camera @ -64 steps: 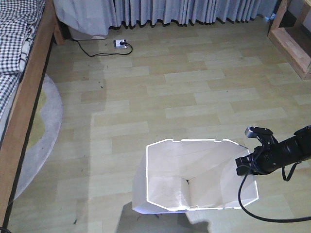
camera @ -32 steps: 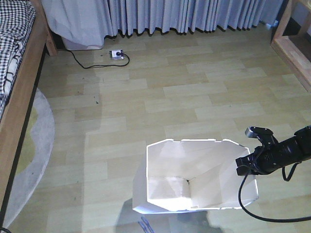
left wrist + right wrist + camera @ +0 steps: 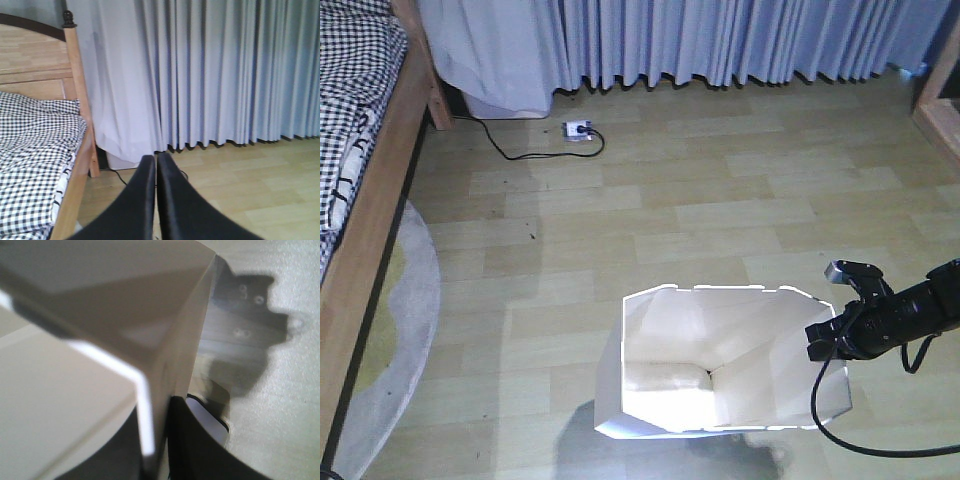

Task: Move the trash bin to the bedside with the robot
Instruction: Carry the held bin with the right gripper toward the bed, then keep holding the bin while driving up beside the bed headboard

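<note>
The white trash bin (image 3: 720, 330) stands on the floor low in the front view, open top showing its cream inside. My right gripper (image 3: 832, 340) is shut on the bin's right rim. In the right wrist view the bin wall (image 3: 100, 300) runs between the jaws of the right gripper (image 3: 157, 445). The bed with its wooden frame (image 3: 370, 260) and checked bedding (image 3: 350, 90) lies along the left edge, well apart from the bin. My left gripper (image 3: 156, 159) is shut with nothing in it, facing the curtains, with the bed off to the left.
Grey curtains (image 3: 720, 40) hang along the far wall. A power strip (image 3: 578, 128) with a black cable (image 3: 510, 150) lies on the floor before them. A round grey rug (image 3: 380, 330) lies beside the bed. A wooden desk leg (image 3: 942, 100) shows at the right edge.
The floor, power strip and curtains have slid down the view and the desk has nearly left it. The bin and right gripper keep their place in the view, still clamped.
</note>
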Robot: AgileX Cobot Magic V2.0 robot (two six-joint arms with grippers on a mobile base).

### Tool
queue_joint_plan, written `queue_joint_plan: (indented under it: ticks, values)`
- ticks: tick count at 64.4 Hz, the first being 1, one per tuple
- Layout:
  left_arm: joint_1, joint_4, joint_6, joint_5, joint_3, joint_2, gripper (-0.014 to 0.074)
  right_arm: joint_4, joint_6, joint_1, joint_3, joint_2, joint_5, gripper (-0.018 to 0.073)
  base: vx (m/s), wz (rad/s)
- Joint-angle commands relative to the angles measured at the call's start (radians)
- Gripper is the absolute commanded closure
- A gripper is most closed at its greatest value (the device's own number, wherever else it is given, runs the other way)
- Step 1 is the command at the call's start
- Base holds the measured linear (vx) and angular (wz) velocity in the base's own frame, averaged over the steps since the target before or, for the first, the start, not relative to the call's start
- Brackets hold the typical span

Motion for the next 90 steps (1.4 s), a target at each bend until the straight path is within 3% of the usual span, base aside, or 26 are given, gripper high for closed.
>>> queue_joint_plan:
  ticks: [1,90]
  values:
    - [-0.006,-0.009,-0.014,-0.075,0.012,-0.015,0.0603,0.052,-0.003,-0.004,-0.010,-0.069,0.210,0.0564,0.20,0.16]
    - [-0.006,-0.009,-0.014,-0.075,0.012,-0.015,0.0603,0.052,-0.003,-0.004,-0.010,-0.069,0.206,0.0564,0.20,0.06]
